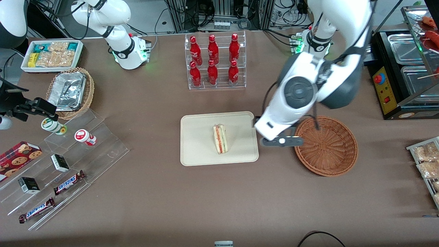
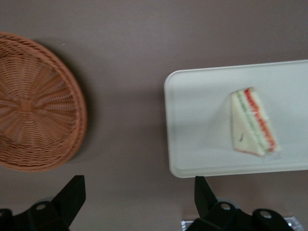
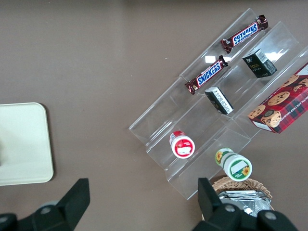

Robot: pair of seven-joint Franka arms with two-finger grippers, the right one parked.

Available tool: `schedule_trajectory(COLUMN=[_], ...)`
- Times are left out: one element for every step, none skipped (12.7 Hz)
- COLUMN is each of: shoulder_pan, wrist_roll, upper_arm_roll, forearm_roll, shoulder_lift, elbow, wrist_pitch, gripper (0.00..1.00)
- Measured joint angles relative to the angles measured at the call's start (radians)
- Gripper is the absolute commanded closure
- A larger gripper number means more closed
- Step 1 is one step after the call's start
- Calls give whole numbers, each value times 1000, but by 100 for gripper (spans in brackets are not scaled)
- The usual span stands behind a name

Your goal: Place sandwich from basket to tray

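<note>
The sandwich [image 1: 220, 139] lies on the tray [image 1: 199, 151], a triangular wedge of pale bread whose cut edge shows thin red and green stripes under a glossy clear wrap. The tray is a flat cream-beige rectangle with rounded corners and a low smooth rim, resting on the matte brown table [image 1: 164, 202]. Beside it, toward the working arm's end of the table, sits the basket [image 1: 326, 145], a round shallow bowl of reddish-brown wicker whose strands spiral out from a small central knot; nothing lies inside it. The gripper [image 2: 139, 197] hangs above the bare strip of table between tray and basket, its two dark, angular fingers [image 2: 72, 195] spread wide apart with nothing between them. Farther from the front camera than the tray stands a clear acrylic rack [image 1: 215, 61] of shiny red bottles. Toward the parked arm's end, stepped transparent shelves [image 1: 68, 161] carry Snickers bars [image 1: 68, 182] and small boxes.
</note>
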Motion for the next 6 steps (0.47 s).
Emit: schedule_trajectory(shoulder_pan=[39,76,111,141,162,181], wrist_roll=[67,126,175,214,244,273], upper_arm_roll=[1,2,2,2,3,2], forearm_roll=[0,0,0,0,0,1], shoulder_lift=[-46,-85,-123,-159,-194,-226], elbow=[-53,-98,-136,-170,-198,-222], wrist_pitch=[0,0,0,-2,-14,-36], gripper=[0,0,0,0,0,0])
